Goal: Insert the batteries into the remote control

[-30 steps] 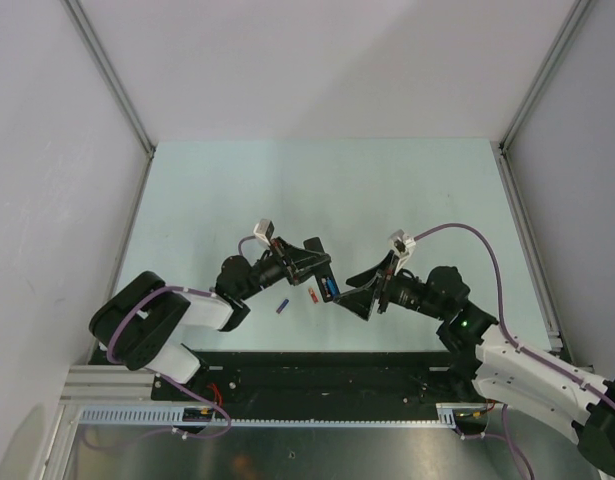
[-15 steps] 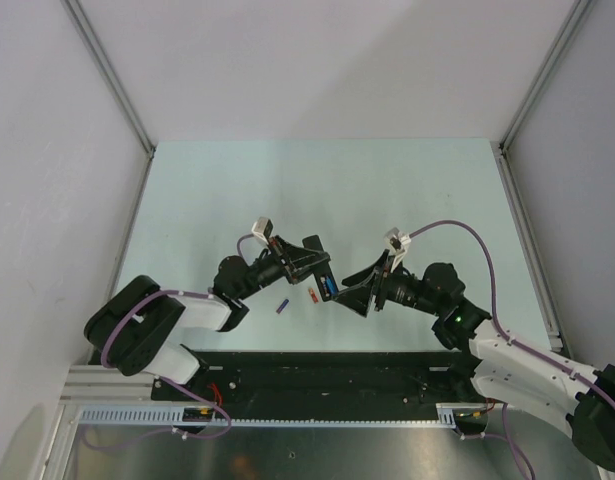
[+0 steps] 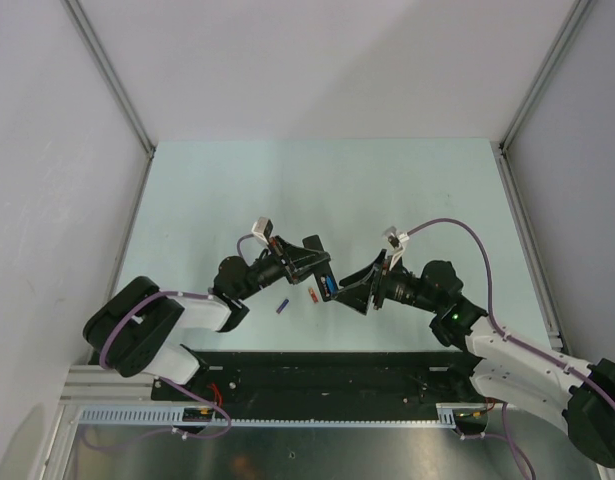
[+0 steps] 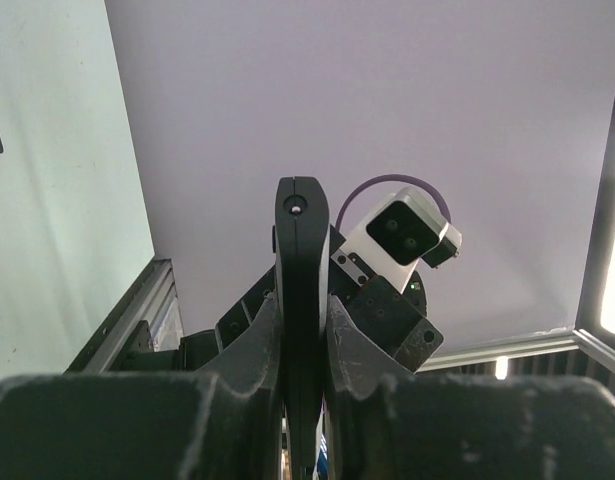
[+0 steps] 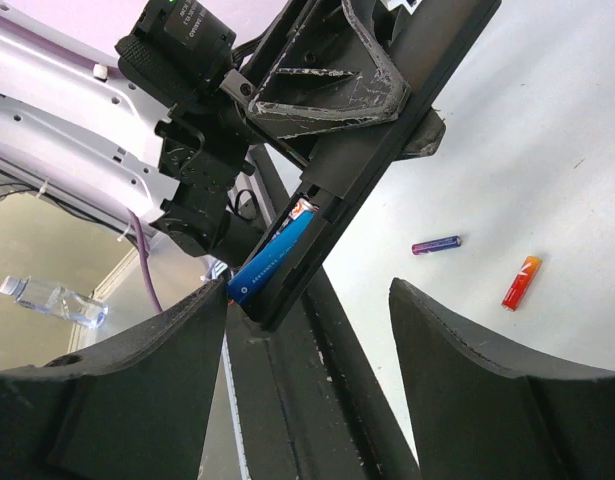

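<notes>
The slim plastic remote control bar (image 5: 407, 110) is black, the small cylindrical battery (image 5: 272, 262) in it bright blue. A purple-blue battery (image 5: 435, 244) and a red-orange battery (image 5: 521, 283) lie on the pale green counter (image 5: 557, 140).

Past the remote control (image 3: 320, 268), the worktop (image 3: 387, 190) lies open to the far wall. On its near side the purple-blue battery (image 3: 282, 305) and red-orange battery (image 3: 312, 295) lie loose. The left gripper (image 3: 309, 262) clamps it; the right gripper (image 3: 352, 290), jaws apart, crowds its end.
</notes>
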Robot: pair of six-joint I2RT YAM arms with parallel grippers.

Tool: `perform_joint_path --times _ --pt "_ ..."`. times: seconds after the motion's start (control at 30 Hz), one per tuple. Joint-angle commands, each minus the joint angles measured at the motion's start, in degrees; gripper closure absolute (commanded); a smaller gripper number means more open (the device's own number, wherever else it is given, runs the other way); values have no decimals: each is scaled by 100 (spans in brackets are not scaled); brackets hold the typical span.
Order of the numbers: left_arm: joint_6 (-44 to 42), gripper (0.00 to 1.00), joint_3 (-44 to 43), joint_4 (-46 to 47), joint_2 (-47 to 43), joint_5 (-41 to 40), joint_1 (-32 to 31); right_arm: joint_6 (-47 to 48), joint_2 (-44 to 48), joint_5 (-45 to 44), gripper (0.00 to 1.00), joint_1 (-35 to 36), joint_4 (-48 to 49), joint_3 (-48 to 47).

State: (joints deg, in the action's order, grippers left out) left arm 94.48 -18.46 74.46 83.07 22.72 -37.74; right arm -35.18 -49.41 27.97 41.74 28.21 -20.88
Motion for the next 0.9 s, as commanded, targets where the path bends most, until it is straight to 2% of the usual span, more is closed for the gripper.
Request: perform_joint_path --times 0.0,0.87 --pt "36 100 -44 2091 -247 110 -120 -50 -69 -72 31 -86 273 -3" --pt "-17 100 -70 2091 -388 145 -252 -578 -719 183 41 -306 783 -56"
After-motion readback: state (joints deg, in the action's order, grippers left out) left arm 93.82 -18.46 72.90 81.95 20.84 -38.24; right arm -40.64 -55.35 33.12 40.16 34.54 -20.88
